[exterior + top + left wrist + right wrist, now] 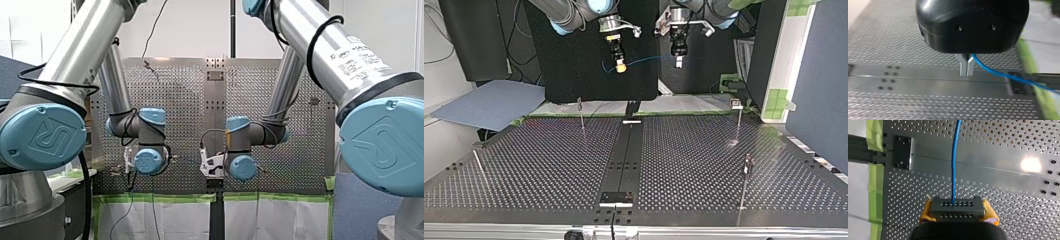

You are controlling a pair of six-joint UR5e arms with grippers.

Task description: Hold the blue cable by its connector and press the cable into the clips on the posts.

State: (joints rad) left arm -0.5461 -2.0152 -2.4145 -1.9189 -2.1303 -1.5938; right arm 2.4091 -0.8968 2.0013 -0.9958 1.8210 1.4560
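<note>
Blue cable (954, 170) aloft, clear of posts (581, 114)

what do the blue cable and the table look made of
The blue cable likely has a smooth plastic or rubber jacket; it curves freely. The table looks like grey sheet metal, with punched hole rows and a bright glare spot.

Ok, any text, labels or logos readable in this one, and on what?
White label on my right arm: several printed lines, too blurred to read.
Blue joint caps: an embossed logo mark, no letters legible.
Top view and both wrist views: no text.
</note>
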